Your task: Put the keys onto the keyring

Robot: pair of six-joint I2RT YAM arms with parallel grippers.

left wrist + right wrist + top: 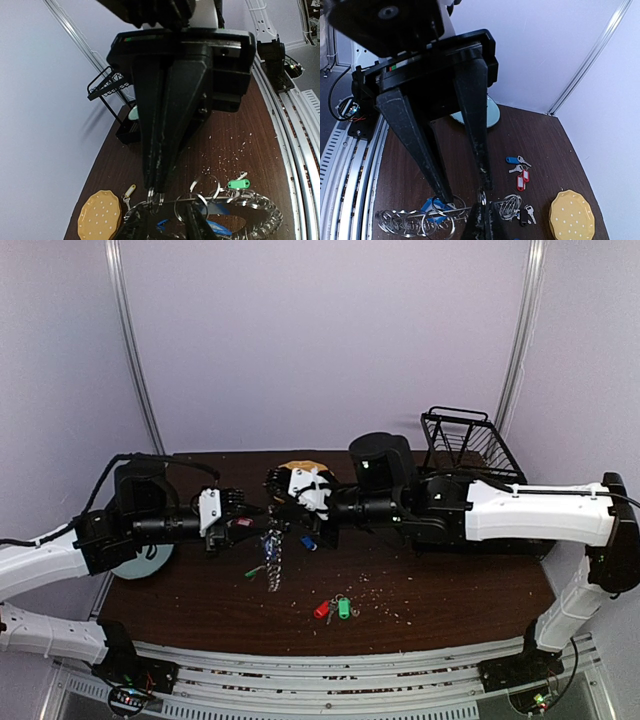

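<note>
the desk (450,590) carries the whole scene. both arms reach in level over its middle, the left arm (150,528) from the left and the right arm (520,510) from the right, wrists turned so their fingertips meet nose to nose above the desk's centre.

the keyring (272,558) hangs just under that meeting point. it droops towards the near edge, and its fringe of metal trails down to the wood. the right hand (155,191) has its fingers pressed together on the ring's wire and carries it. the left hand (466,192) faces it with fingers narrowly parted. its tips stand either side of the wire just beside the right hand's pinch, and nothing seems clamped between them.

the wire at the grip runs crosswise to both hands, and the coming move turns on that. the left hand is the free one and sits right at the ring, so it looks better placed to fetch or feed a key.

loose keys lie below and nearer the arms. a red and green pair (333,609) lies well apart from the ring to the right. a green-tagged one (256,571) and a blue-tagged one (308,543) lie close beside it.
</note>
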